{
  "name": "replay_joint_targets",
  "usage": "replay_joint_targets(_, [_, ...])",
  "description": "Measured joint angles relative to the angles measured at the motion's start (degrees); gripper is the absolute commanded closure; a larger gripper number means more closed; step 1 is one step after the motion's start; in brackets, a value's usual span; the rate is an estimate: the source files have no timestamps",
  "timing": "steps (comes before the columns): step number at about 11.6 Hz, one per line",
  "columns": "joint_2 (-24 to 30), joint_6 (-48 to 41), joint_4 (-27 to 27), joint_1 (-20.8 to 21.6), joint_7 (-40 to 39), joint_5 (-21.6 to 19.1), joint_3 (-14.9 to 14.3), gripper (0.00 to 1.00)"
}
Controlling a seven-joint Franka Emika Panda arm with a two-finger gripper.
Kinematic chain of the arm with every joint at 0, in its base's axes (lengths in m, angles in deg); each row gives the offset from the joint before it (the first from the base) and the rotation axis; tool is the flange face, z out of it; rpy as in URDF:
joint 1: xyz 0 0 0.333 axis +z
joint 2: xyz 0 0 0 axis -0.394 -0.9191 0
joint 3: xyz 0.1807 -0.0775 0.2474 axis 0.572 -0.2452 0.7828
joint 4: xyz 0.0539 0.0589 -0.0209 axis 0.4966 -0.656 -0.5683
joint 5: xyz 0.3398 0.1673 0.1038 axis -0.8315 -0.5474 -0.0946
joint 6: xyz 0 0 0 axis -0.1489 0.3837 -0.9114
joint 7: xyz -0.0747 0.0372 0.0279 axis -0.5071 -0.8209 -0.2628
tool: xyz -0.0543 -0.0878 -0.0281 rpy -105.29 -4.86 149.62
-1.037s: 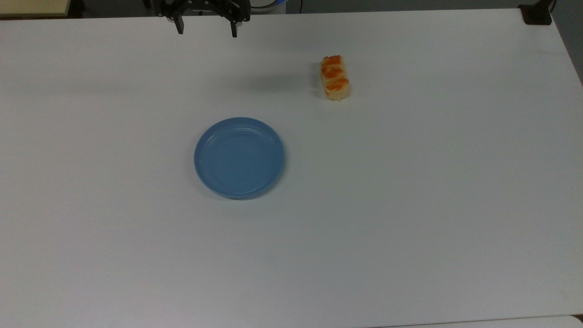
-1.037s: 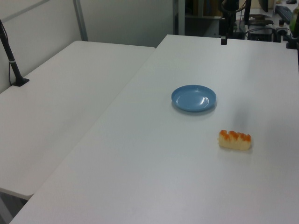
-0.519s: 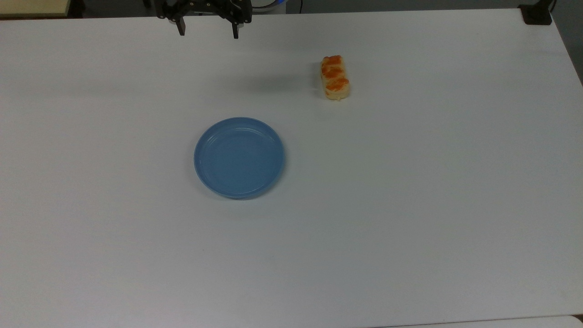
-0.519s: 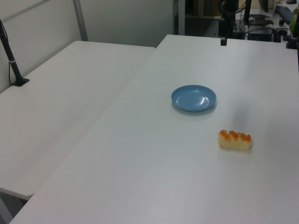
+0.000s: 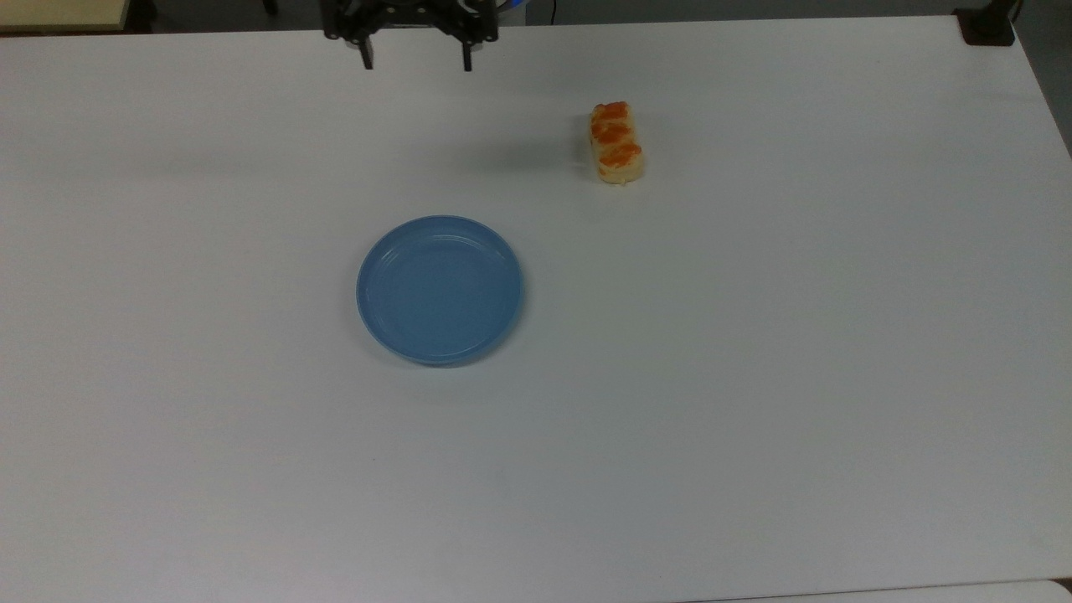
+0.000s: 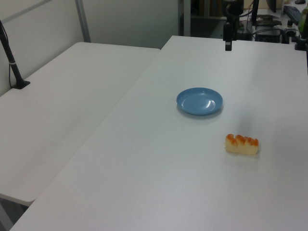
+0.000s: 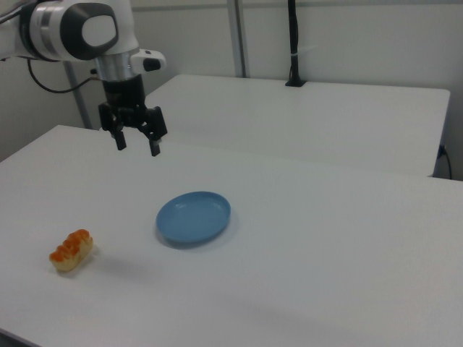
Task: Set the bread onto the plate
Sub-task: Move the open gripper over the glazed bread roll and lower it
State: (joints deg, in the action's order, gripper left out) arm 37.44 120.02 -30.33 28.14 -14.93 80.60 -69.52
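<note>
Lots of bare white table all round, with wide room out to every edge. Gripper up in the air near the far edge at the top view's top, fingers wide apart, nothing held. Bread flat on the table, well apart from the gripper, toward the top view's right. Plate lower down, apart from both.
</note>
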Motion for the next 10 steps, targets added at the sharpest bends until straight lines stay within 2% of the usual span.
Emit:
replay_joint_targets(3, [3.0, 0.0, -2.7, 1.4, 5.8, 0.0, 5.9, 0.00])
replay_joint_targets(5, [7.0, -0.2, -6.4, 5.7, 12.5, -0.1, 8.5, 0.00])
replay_joint_targets(7, [8.3, -0.2, -9.6, 10.3, 19.6, -0.1, 11.2, 0.00])
replay_joint_targets(9, [8.1, 0.6, -12.7, 13.0, 22.4, -0.1, 11.7, 0.00])
replay_joint_targets(10, [8.0, 3.1, -14.9, 13.1, 23.5, -0.1, 11.7, 0.00])
